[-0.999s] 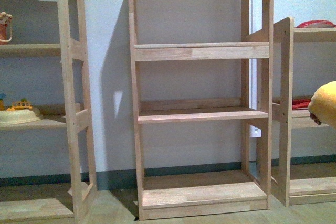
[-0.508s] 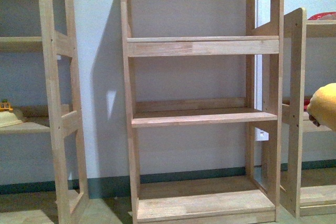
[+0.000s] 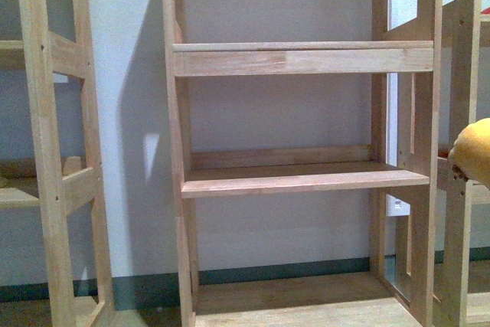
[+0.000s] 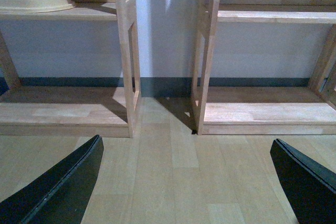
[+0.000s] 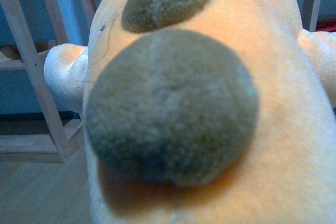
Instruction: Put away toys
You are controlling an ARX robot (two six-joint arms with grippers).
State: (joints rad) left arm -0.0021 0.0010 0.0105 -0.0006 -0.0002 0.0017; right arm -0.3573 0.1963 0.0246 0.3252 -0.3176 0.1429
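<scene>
The orange-yellow plush toy (image 3: 475,151) shows at the right edge of the front view, level with the middle shelf. It fills the right wrist view (image 5: 283,145), with two grey-brown fuzzy patches on its orange body. My right gripper is shut on the plush toy; its fingers are hidden behind the toy. My left gripper (image 4: 189,182) is open and empty, its two black fingers (image 4: 63,182) spread wide above the wooden floor in front of the shelves.
A wooden shelf unit (image 3: 306,178) stands straight ahead against the wall, with bare middle and upper boards. Similar units stand at left (image 3: 46,189) and right (image 3: 459,112). A cream tray with small toys (image 4: 31,1) sits on the left unit's shelf.
The view has come closer to the middle shelf unit and shifted; the shelves look larger. The plush toy stays at the right edge.
</scene>
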